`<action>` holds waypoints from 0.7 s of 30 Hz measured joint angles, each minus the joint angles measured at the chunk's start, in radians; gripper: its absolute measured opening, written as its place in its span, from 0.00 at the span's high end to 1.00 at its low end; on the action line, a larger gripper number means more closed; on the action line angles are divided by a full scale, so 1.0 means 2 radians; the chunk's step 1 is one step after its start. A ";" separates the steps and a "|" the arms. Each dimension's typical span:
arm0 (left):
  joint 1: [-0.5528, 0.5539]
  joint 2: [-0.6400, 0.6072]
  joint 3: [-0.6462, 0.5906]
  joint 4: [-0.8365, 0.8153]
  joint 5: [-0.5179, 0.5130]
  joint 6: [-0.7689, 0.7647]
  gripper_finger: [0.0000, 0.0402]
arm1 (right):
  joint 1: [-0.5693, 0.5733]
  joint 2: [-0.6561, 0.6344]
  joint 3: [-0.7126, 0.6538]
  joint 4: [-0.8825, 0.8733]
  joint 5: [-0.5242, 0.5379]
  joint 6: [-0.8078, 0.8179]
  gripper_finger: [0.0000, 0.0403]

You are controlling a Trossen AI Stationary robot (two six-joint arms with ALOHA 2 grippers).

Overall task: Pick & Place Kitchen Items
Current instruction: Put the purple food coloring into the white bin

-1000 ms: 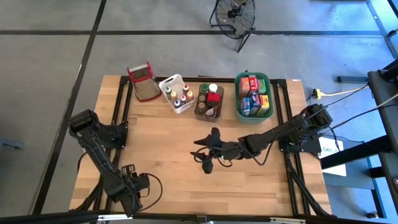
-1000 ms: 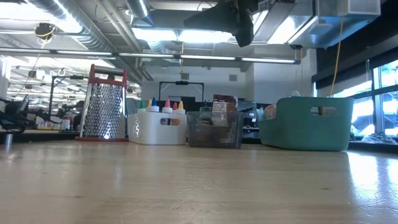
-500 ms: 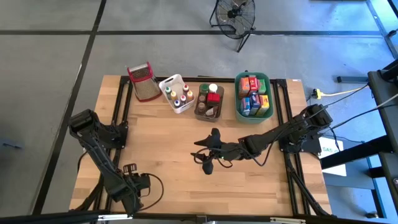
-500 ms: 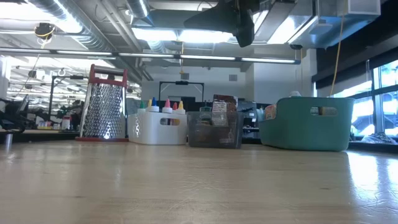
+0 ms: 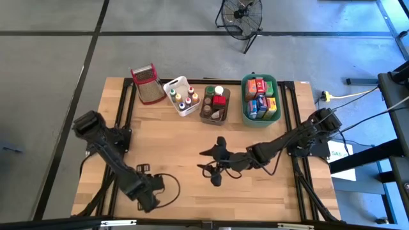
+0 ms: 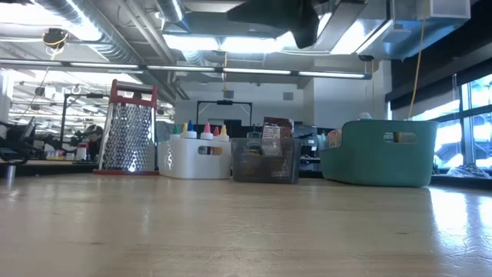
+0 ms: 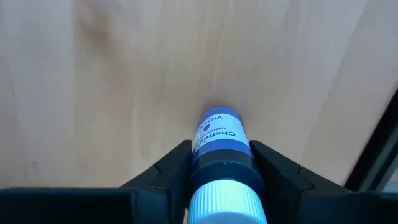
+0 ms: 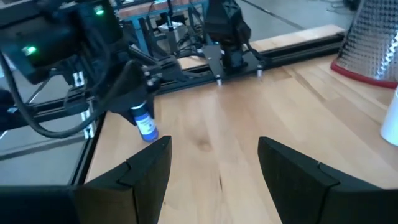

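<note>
Table: pale wood planks, smooth, faint sheen, fine grain; black metal frame at the edges. Grater: perforated shiny metal with a red plastic top. White tub: matt, smooth plastic. Brown tub: translucent plastic. Green tub: smooth plastic, slightly glossy. Small bottle: glossy blue label, ribbed pale-blue plastic cap. Left gripper: matt black plastic fingers against the bottle's sides. Right gripper: matt black fingers. Boxes: printed card, in red, orange and blue.
</note>
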 joint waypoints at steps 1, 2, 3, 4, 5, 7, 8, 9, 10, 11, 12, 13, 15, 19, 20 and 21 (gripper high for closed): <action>0.009 0.000 0.003 0.000 0.000 0.014 0.65 | 0.002 0.000 0.000 0.003 0.000 -0.006 0.40; 0.018 0.000 0.006 -0.003 0.000 0.029 0.65 | 0.004 0.000 0.000 0.007 0.000 -0.013 0.40; 0.028 0.000 0.009 -0.007 -0.001 0.045 0.65 | 0.006 0.000 0.000 0.013 -0.003 -0.023 0.40; 0.038 0.000 0.013 -0.012 -0.002 0.061 0.65 | 0.009 0.000 0.000 0.021 -0.009 -0.041 0.40; 0.050 0.000 0.017 -0.019 -0.004 0.078 0.65 | 0.012 -0.001 0.000 0.028 -0.017 -0.066 0.40; 0.073 0.000 0.029 -0.042 -0.015 0.111 0.65 | 0.023 -0.004 0.000 0.046 -0.036 -0.119 0.40; 0.085 0.000 0.036 -0.055 -0.018 0.128 0.65 | 0.030 -0.008 0.000 0.052 -0.042 -0.144 0.40; 0.098 0.000 0.042 -0.068 -0.021 0.144 0.65 | 0.039 -0.012 0.000 0.055 -0.043 -0.167 0.40; 0.110 0.000 0.049 -0.077 -0.021 0.161 0.65 | 0.047 -0.017 0.000 0.057 -0.043 -0.189 0.40; 0.122 0.000 0.056 -0.084 -0.023 0.176 0.65 | 0.057 -0.022 0.000 0.056 -0.041 -0.210 0.40; 0.133 0.000 0.065 -0.092 -0.028 0.192 0.65 | 0.066 -0.027 0.000 0.056 -0.039 -0.230 0.40; 0.144 0.000 0.073 -0.100 -0.034 0.210 0.65 | 0.075 -0.031 0.000 0.054 -0.039 -0.254 0.40; 0.168 0.000 0.090 -0.107 -0.046 0.245 0.65 | 0.094 -0.042 0.000 0.053 -0.038 -0.296 0.40; 0.216 0.000 0.125 -0.124 -0.068 0.308 0.65 | 0.124 -0.063 0.001 0.031 -0.036 -0.365 0.40; 0.228 0.000 0.134 -0.127 -0.074 0.324 0.65 | 0.131 -0.067 0.001 0.020 -0.027 -0.376 0.40; 0.240 0.000 0.143 -0.131 -0.081 0.340 0.65 | 0.137 -0.071 0.001 0.008 -0.009 -0.386 0.40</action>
